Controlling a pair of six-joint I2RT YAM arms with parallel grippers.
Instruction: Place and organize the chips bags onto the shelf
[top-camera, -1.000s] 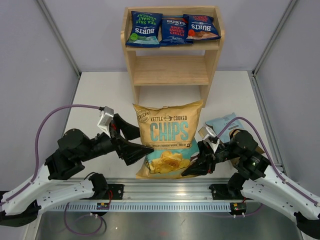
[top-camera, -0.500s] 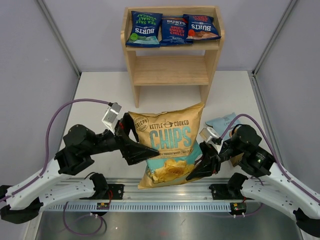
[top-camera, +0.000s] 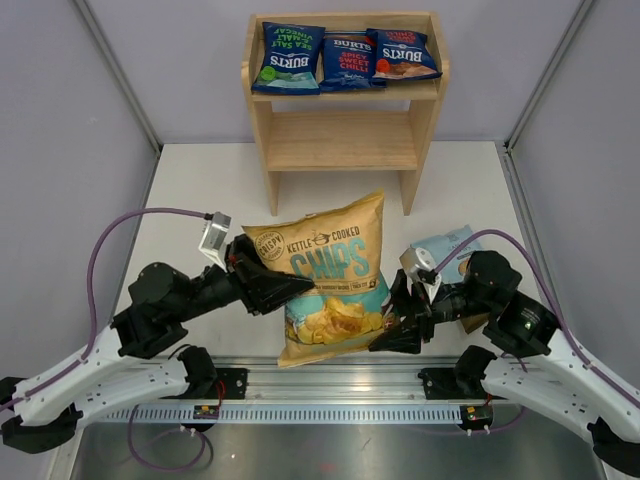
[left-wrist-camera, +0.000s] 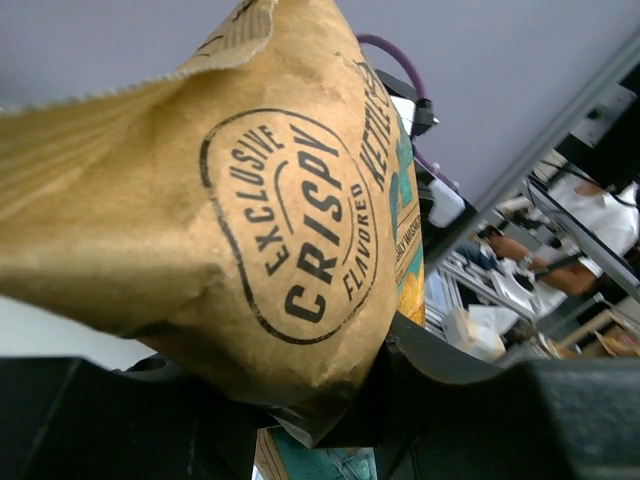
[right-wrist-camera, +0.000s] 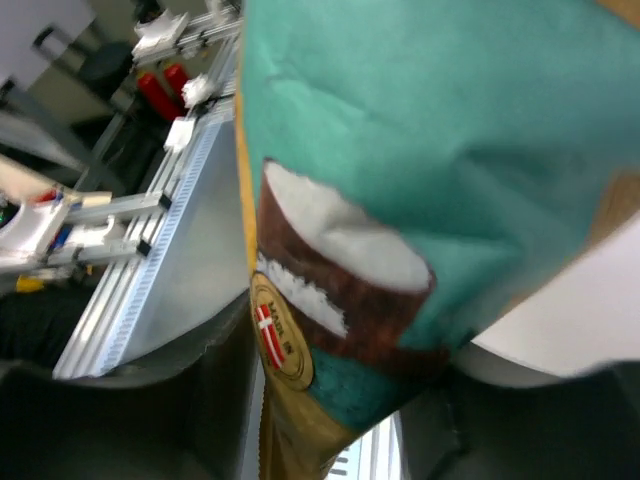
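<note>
Shelf at far end of table, overhead view: three small blue bags side by side on top tier. Tan chips bag near front edge, tilted, between both arms; left gripper clamped on its upper-left corner, right gripper at lower-right corner. Light-blue bag on table beside right arm. Left wrist view: stamped bag corner pinched between dark fingers. Right wrist view: jaws parted, bag's bottom corner between them.

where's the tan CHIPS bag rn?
Top view, front centre: the tan CHIPS bag sits between the left gripper at its top-left corner and the right gripper at its bottom-right.
</note>
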